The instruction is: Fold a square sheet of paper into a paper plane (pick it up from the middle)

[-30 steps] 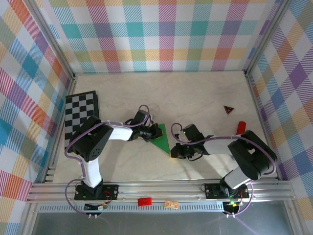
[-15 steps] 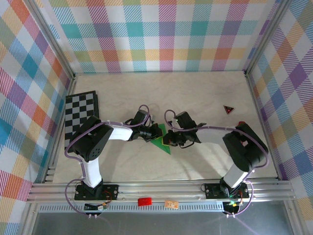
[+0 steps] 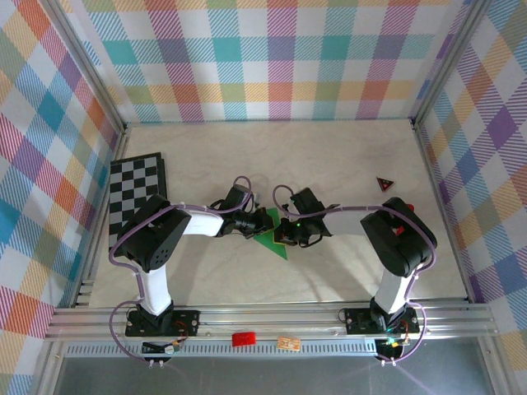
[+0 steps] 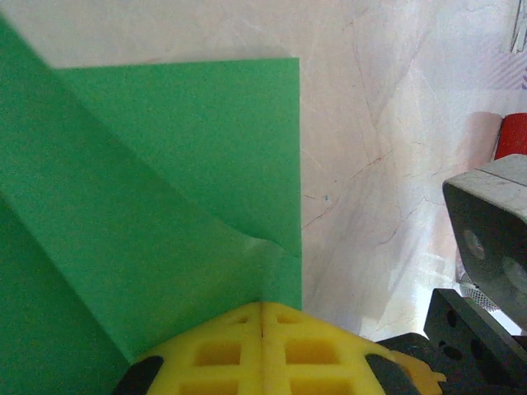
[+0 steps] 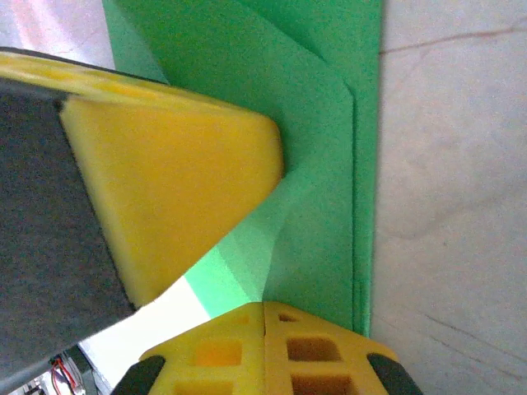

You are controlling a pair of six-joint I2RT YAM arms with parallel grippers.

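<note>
The green sheet of paper (image 3: 272, 241) lies folded into a pointed triangle at the table's middle. My left gripper (image 3: 256, 224) reaches it from the left and my right gripper (image 3: 286, 234) from the right. In the left wrist view the yellow jaws are shut, and the left gripper (image 4: 262, 306) rests its tips on the paper (image 4: 165, 206), which puckers just ahead of them. In the right wrist view the right gripper (image 5: 263, 306) is shut too, tips on the layered paper (image 5: 329, 164). One of the left gripper's fingers (image 5: 165, 173) sits close beside it. A lighter flap rises between them.
A chessboard (image 3: 136, 196) lies at the left wall. Toward the right wall is a small red-and-black triangle (image 3: 384, 183). A red cylinder (image 4: 512, 136) stands beyond the paper's edge, behind the right arm's wrist (image 4: 494, 239). Checked walls close in the table.
My right arm has moved a little from the paper's near tip along the paper, stopping next to the left gripper. The left arm and paper have stayed put.
</note>
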